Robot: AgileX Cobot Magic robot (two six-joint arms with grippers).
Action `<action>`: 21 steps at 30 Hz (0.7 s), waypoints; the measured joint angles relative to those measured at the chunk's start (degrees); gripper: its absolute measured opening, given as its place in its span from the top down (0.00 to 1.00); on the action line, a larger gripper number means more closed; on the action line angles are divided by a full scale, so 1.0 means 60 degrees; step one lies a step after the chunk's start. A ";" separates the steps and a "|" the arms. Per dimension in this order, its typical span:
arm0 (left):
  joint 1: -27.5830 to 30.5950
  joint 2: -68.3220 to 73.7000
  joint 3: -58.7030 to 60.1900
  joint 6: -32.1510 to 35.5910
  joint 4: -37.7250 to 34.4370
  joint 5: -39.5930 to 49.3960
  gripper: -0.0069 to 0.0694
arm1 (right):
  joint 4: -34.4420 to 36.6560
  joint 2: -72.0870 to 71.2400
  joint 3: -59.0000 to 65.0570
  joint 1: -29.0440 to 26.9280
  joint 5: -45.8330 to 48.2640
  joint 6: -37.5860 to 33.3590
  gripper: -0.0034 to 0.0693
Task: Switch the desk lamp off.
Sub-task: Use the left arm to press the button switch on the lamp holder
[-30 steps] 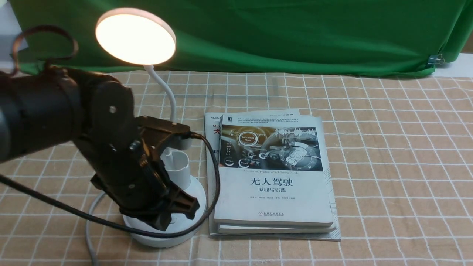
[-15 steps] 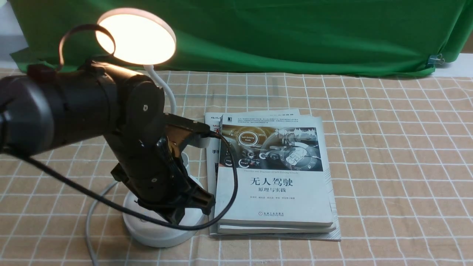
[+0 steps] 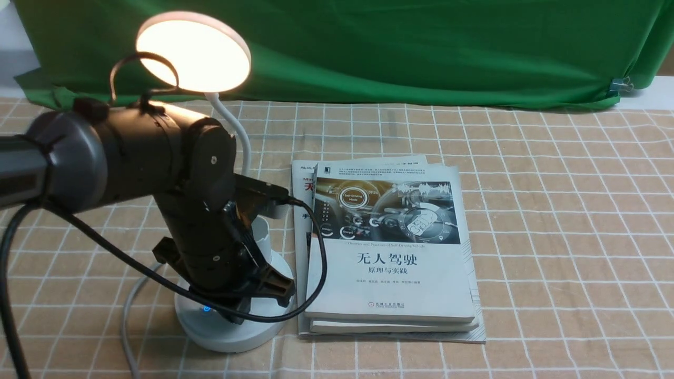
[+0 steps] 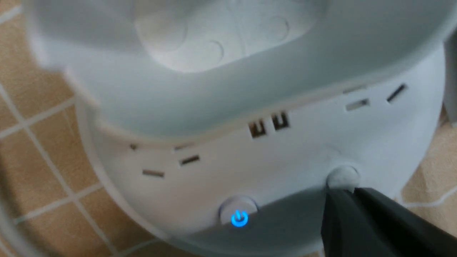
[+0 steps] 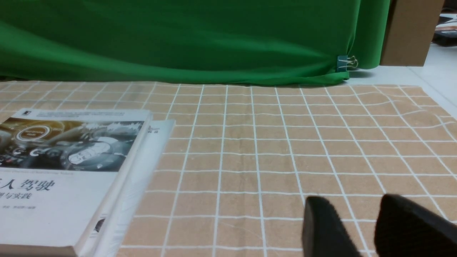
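Near left on the bench [image 3: 553,237], the left claw [image 4: 351,194], tips together, meets a plain round button [image 4: 342,176] on the white plastic desk lamp [image 3: 226,332], whose disc head [image 3: 193,51] glows farther back. Its base [image 4: 285,153] seems rigid and steady, so press lightly.

One desk lamp [image 3: 194,51] with two buttons [image 4: 238,214] on its base, at least two stacked books [image 3: 389,263], one green cloth [image 3: 421,47], one binder clip [image 3: 621,84].
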 joint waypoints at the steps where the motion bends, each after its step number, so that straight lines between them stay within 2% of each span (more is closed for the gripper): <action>1: 0.0000 0.0011 0.0000 0.0000 0.0000 -0.0041 0.90 | 0.0000 0.0000 0.0000 0.0000 0.0000 0.0000 0.62; 21: 0.0000 0.0373 -0.0172 0.0011 0.0000 0.0045 0.90 | 0.0000 0.0000 0.0000 0.0000 0.0000 0.0000 0.62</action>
